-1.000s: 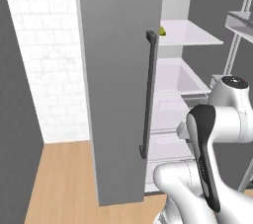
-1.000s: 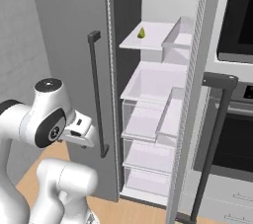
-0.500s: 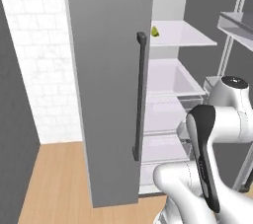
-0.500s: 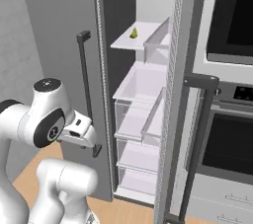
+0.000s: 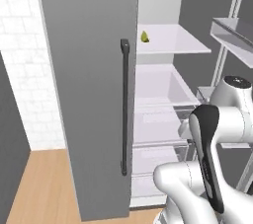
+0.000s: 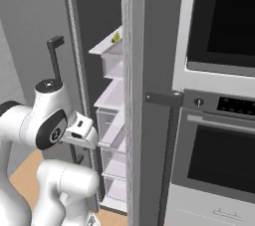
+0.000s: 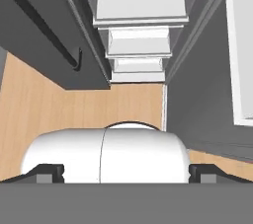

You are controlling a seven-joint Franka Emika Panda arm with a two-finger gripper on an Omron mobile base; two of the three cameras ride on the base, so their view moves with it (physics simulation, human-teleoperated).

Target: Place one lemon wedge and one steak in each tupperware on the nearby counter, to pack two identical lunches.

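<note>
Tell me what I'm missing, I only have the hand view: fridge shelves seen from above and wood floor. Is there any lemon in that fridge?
Observer: Yes. A lemon wedge lies on the upper shelf, near the middle of its left side.
Operator: Is the fridge open wide enough to reach it?
Observer: The right door, with its long dark handle, is swung open, so the shelves are exposed.
Operator: What is to the right of the fridge?
Observer: A built-in wall oven stands right beside it in the right base view.
Operator: Is the gripper ready to grab?
Observer: The gripper is open and holds nothing.
</note>
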